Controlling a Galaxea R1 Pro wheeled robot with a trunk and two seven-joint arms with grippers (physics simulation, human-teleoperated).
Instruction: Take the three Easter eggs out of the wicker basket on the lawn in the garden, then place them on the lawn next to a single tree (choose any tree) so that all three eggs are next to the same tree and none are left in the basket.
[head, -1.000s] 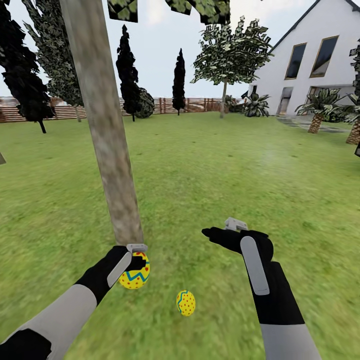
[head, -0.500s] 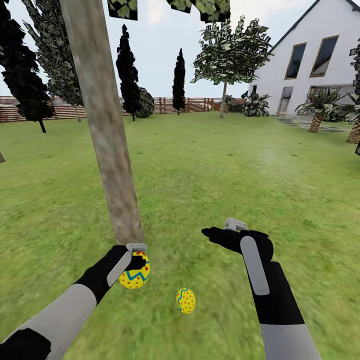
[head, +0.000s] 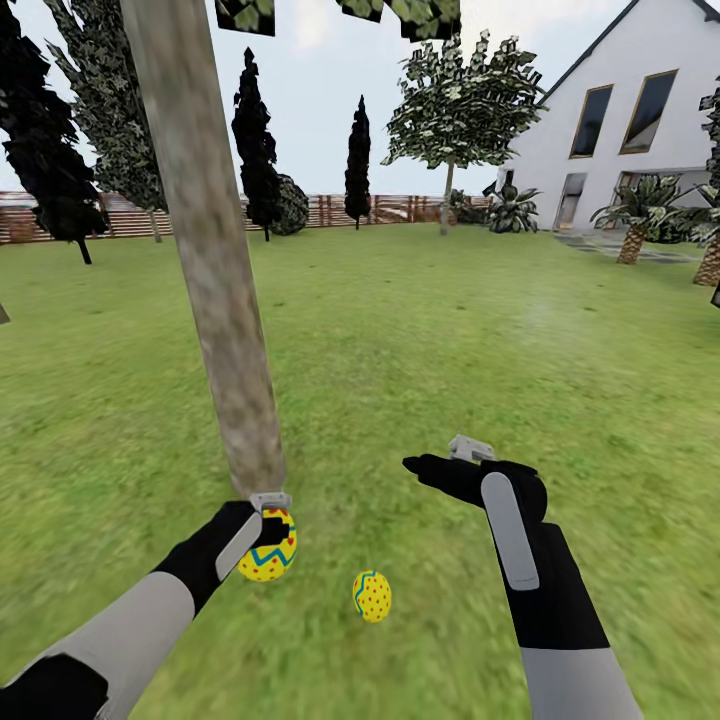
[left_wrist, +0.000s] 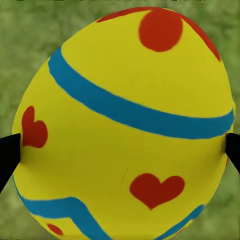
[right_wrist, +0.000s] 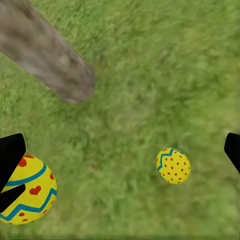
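A yellow Easter egg (head: 268, 552) with blue zigzags and red hearts hangs just above the lawn (head: 420, 340) at the foot of the tree (head: 215, 290). My left gripper (head: 264, 528) is shut on it; up close the egg (left_wrist: 125, 125) sits between both fingertips (left_wrist: 7, 155). A second, red-dotted egg (head: 371, 597) lies on the grass a little right of it, also seen as the egg (right_wrist: 173, 165) below my right gripper (head: 438, 466). That gripper (right_wrist: 120, 155) hovers open and holds nothing. The wicker basket is out of view.
The trunk's base (right_wrist: 60, 65) meets the grass right beside the held egg (right_wrist: 26, 196). Open lawn stretches ahead to a brown slat fence (head: 130, 222), dark cypress-like trees (head: 358, 165) and a white house (head: 620, 120) at the right.
My left gripper has sunk slightly toward the grass with the egg in it. The right arm and the egg on the lawn have not moved.
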